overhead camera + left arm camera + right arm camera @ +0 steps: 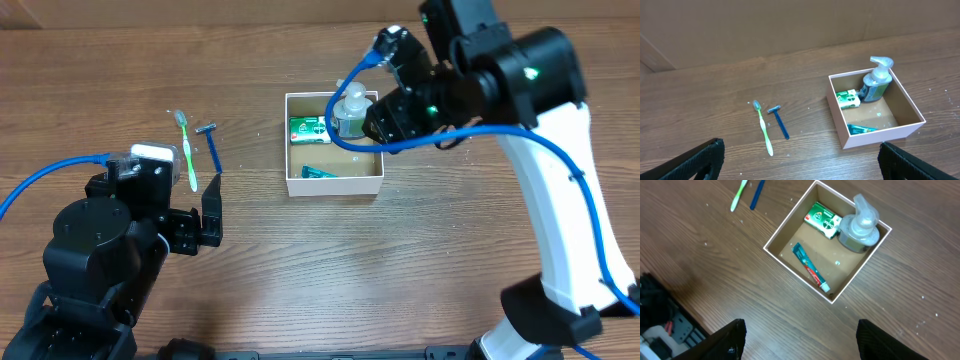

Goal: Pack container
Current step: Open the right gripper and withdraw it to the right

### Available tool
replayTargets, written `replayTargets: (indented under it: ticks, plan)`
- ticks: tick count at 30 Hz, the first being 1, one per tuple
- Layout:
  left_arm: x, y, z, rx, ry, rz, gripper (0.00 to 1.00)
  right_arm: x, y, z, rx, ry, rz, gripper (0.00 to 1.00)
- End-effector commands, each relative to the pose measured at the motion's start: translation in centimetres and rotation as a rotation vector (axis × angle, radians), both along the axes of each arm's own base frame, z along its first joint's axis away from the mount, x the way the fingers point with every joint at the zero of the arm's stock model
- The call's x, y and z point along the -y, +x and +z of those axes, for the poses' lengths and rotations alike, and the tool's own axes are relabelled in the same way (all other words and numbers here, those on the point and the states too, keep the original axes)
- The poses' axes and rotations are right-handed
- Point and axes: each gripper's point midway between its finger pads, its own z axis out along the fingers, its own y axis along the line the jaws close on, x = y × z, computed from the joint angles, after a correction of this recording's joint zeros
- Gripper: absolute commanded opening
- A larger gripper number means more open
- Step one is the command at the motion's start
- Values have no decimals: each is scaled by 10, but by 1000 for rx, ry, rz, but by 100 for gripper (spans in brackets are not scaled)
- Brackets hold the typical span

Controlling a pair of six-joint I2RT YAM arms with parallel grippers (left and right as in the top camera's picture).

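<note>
- Overhead: a shallow square box (335,186) with thin white walls and a tan cardboard floor sits on the brown wooden desk (300,290), toward the far side. The black-and-white right arm (540,110) hangs over the box's far right corner (hiding some of the rim).
- Left wrist: the left fingers (695,162) are spread wide, gripping nothing. A green toothbrush (764,131) and a blue razor (779,121) lie side by side left of the box.
- Right wrist: the right fingers (725,342) are wide apart and empty above the box. Inside, a clear pump bottle (860,227) stands in a corner, a green-and-white packet (824,220) lies just beside it, and a toothpaste tube (810,272) lies flat.
</note>
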Motion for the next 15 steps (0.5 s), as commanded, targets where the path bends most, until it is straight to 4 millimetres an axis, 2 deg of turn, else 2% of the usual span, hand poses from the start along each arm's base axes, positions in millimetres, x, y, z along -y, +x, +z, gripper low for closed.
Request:
replayTargets:
  ticks: [1, 6, 7, 10, 15]
  plan:
    - [-4, 1, 6, 16, 0, 18, 100, 16, -19, 39, 91, 51, -86, 73]
    - [-3, 1, 6, 16, 0, 18, 100, 33, -46, 56, 147, 54, -110, 75]
    - [-4, 1, 6, 16, 0, 18, 100, 37, -56, 53, 138, 50, -109, 75]
    - [-4, 1, 6, 16, 0, 18, 100, 43, -69, 37, 96, 29, -109, 75]
    - [-4, 1, 6, 16, 0, 18, 100, 50, -82, 7, 60, 22, -139, 75]
